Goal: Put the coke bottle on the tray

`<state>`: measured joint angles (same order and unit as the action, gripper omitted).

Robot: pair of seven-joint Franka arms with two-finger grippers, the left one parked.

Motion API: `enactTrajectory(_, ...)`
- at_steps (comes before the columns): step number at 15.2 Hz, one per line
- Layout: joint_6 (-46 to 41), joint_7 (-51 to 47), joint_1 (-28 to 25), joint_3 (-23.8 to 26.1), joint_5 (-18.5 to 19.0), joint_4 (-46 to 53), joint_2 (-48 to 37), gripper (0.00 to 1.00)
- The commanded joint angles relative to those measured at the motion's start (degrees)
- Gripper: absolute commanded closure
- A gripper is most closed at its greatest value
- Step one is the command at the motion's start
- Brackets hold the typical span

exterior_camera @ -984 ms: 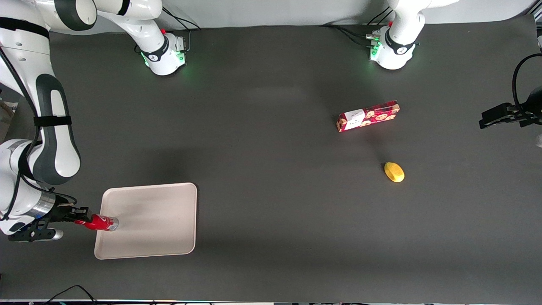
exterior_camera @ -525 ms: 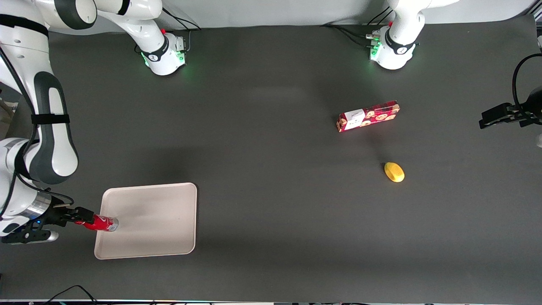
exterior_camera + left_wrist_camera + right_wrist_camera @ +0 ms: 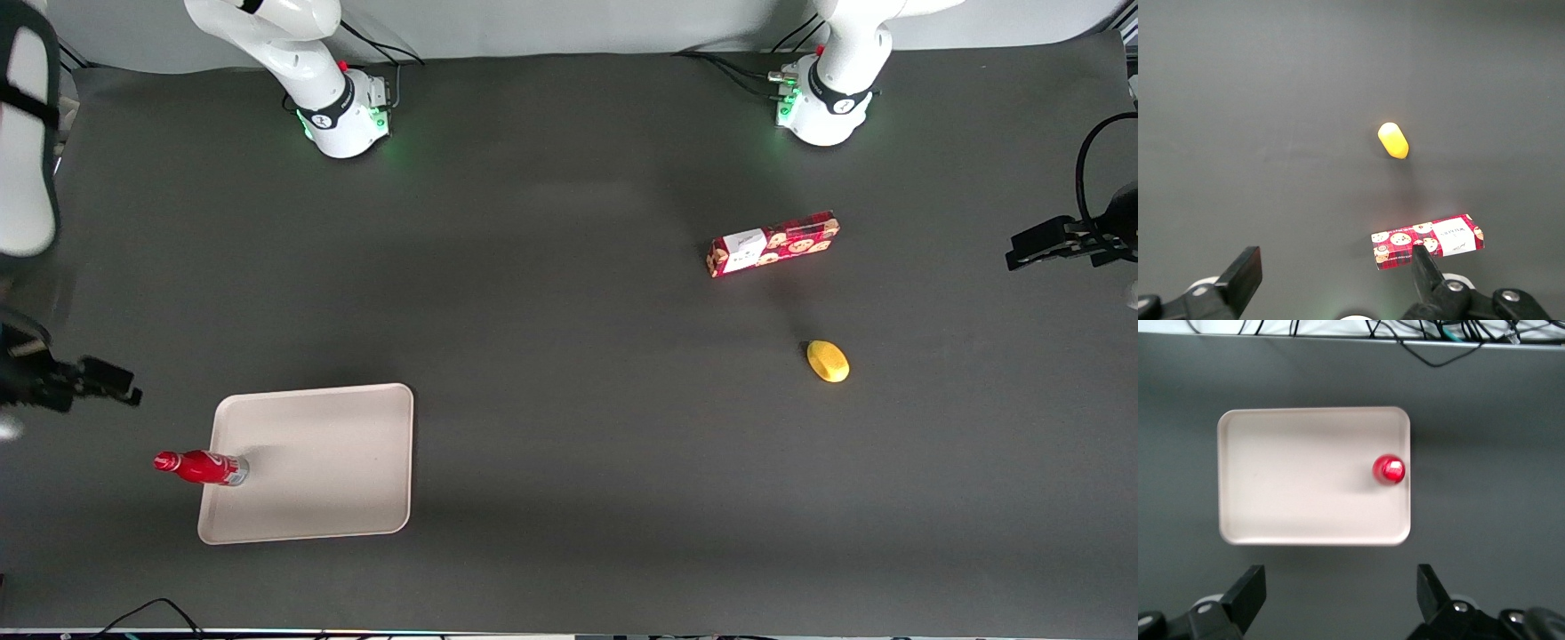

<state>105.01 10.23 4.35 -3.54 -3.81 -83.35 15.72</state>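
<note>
Glossy white arm links, green-lit bases, black tool [image 3: 107, 382], perhaps blurred.

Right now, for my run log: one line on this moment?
coke bottle: upright on tray, near rim | gripper: open, above tray, empty

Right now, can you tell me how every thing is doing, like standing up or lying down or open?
coke bottle: standing upright on the tray, close to its rim, cap on, let go.
tray: lying flat on the table, holding only the bottle.
gripper: open, holding nothing, high above the tray.
cookie box: lying on the table, closed.
yellow lemon: resting on the table, nearer the front camera than the box.
</note>
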Motion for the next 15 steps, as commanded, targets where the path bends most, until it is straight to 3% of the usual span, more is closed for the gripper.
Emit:
enactTrajectory(1, -7.51, -4.25, -2.32, -0.32, 1.26, -7.7, -12.62, 0.0)
enactTrajectory(5, -16.58, -5.91, -3.2, -0.32, 1.34, -9.72, -21.15, 0.0)
enactTrajectory(15, -14.22, -7.07, -4.0, -0.24, 3.1, -12.72, -22.58, 0.0)
